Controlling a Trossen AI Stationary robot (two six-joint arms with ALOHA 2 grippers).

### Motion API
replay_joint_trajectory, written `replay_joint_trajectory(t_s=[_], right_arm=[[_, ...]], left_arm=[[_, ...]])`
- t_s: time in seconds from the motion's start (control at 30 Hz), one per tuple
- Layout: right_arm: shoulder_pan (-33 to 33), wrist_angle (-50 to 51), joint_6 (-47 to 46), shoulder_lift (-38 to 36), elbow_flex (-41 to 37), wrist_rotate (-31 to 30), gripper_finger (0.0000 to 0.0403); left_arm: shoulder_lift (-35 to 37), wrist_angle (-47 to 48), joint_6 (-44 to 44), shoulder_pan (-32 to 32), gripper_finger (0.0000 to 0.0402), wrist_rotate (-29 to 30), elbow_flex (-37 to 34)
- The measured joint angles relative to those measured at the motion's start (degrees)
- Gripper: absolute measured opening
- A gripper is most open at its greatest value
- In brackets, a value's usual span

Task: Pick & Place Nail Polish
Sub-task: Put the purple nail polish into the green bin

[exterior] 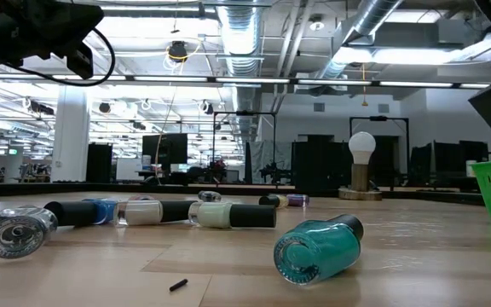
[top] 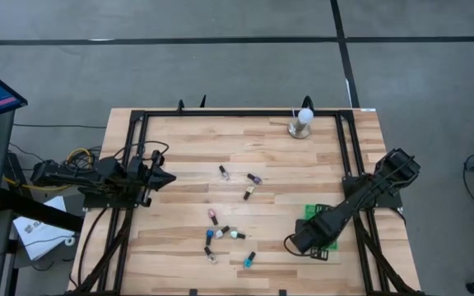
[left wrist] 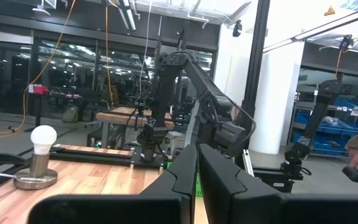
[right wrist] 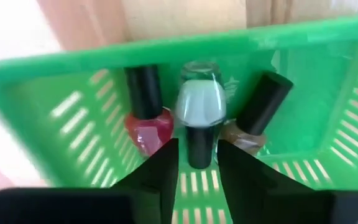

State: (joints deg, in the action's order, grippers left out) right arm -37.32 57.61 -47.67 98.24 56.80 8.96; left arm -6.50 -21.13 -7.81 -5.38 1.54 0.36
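Several nail polish bottles (top: 223,233) lie on their sides on the wooden table, in two loose groups at its middle. The low view shows a teal one (exterior: 318,250) nearest. My right gripper (right wrist: 197,169) hangs over the green basket (top: 322,251) at the table's right and is open. The dark cap (right wrist: 198,149) of a pale mint bottle (right wrist: 200,104) in the basket stands between its fingertips, with a small gap on each side. A red bottle (right wrist: 148,127) and a brownish bottle (right wrist: 247,134) lie beside it. My left gripper (top: 164,177) waits shut over the table's left side.
A white ball on a round metal base (top: 302,122) stands at the table's far edge, right of middle. Black frame rails (top: 346,148) run along the table's left, right and far sides. A small dark scrap (exterior: 178,285) lies on the wood near the teal bottle.
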Motion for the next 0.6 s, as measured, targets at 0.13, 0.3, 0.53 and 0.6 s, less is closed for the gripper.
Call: replay_joint_trajectory(t_s=[0.13,0.3,0.53,0.6], right_arm=[[0.4,1.0,0.4,-2.0,1.2,0.0,0.0138],[2.2,5.5,-2.9,-8.1,2.7,-0.1,0.0176],[10.1,6.6,-9.0,-18.1,6.1,-8.5,0.0198],[13.4,6.5,-9.7,-19.1,7.2,-13.4,0.0202]], left_arm=[[0.0,0.0,0.0,0.0,0.0013,0.0,0.0],[0.0,-0.3,0.0,0.0,0.0013,0.0,0.0],[0.0,-0.4,0.0,0.0,0.0013,0.0,0.0],[0.0,-0.4,0.0,0.0,0.0013,0.0,0.0]])
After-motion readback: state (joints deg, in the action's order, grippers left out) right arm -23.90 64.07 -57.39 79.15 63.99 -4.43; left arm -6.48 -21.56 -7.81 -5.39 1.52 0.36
